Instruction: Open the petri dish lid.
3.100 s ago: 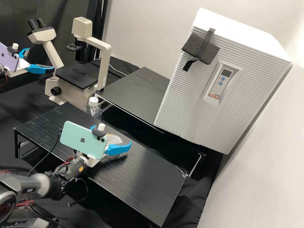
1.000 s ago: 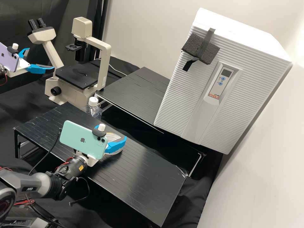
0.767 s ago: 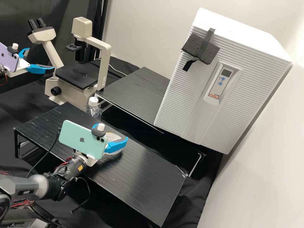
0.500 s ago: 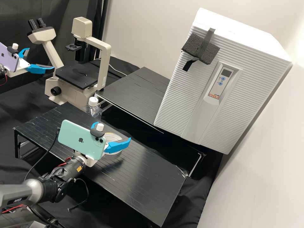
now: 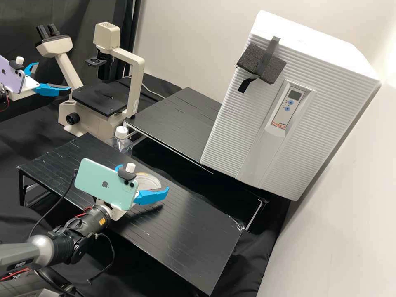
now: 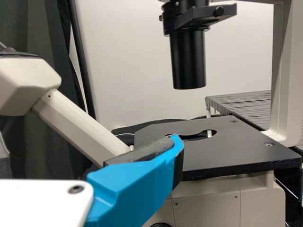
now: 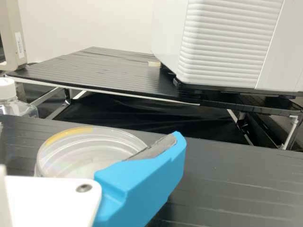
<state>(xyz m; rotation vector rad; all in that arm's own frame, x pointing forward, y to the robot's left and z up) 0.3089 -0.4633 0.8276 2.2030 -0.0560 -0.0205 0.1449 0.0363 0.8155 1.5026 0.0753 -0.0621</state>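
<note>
In the high view my right gripper (image 5: 144,179), under the mint phone, stands open at the near side of the round clear petri dish (image 5: 147,182) on the front black table. The phone and its clip hide part of one finger. In the right wrist view a blue finger of my right gripper (image 7: 147,174) overlaps the near edge of the petri dish (image 7: 87,150); whether its lid lies on it I cannot tell. My left gripper (image 5: 54,76) is open at the upper left of the high view. The left wrist view has one finger of my left gripper (image 6: 139,177) before the microscope.
The microscope (image 5: 99,97) stands behind the front table (image 5: 185,231). A white-capped bottle (image 5: 122,142) is just past that table's far edge. Farther back are a second black table (image 5: 177,119) and a large white incubator (image 5: 235,123).
My right gripper's fingers closed in around the dish about a second ago, then spread apart again. It has since drawn back a little toward its arm. My left gripper has stayed still.
</note>
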